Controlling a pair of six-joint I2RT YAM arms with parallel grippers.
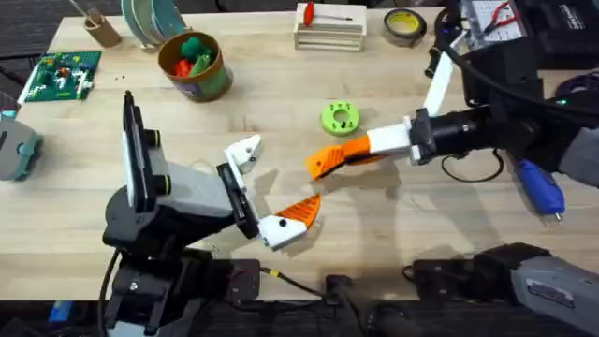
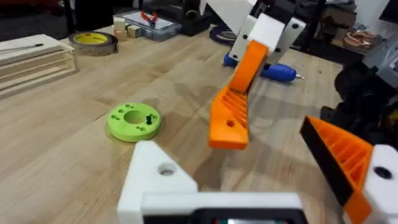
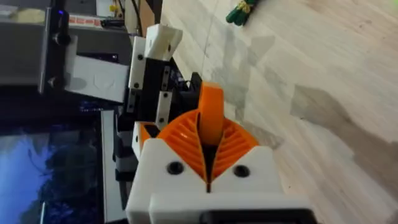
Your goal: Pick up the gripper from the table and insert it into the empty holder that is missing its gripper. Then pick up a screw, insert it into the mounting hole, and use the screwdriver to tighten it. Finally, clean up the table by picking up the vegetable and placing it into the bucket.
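Observation:
The gripper (image 1: 318, 165), a small orange ribbed wedge, hangs just above the table, and my right gripper (image 1: 333, 155) is shut on it. The right wrist view has the wedge (image 3: 210, 118) upright between the orange pads (image 3: 180, 140). My left gripper (image 1: 276, 180) is open: one finger carries an orange pad (image 1: 301, 210), the other is the bare white holder (image 1: 245, 150). The wedge (image 2: 229, 119) hangs a short way from the holder (image 2: 155, 177), not touching it. The blue screwdriver (image 1: 541, 187) lies at the right. A dark-green vegetable (image 3: 241, 11) lies on the table. The bucket (image 1: 197, 67) stands at the back left.
A bright green disc (image 1: 340, 117) lies just beyond the right gripper. At the back stand a white slatted rack (image 1: 329, 30) with a red-handled tool and a tape roll (image 1: 405, 25). A green board (image 1: 62, 75) sits far left. Cables and equipment crowd the right edge.

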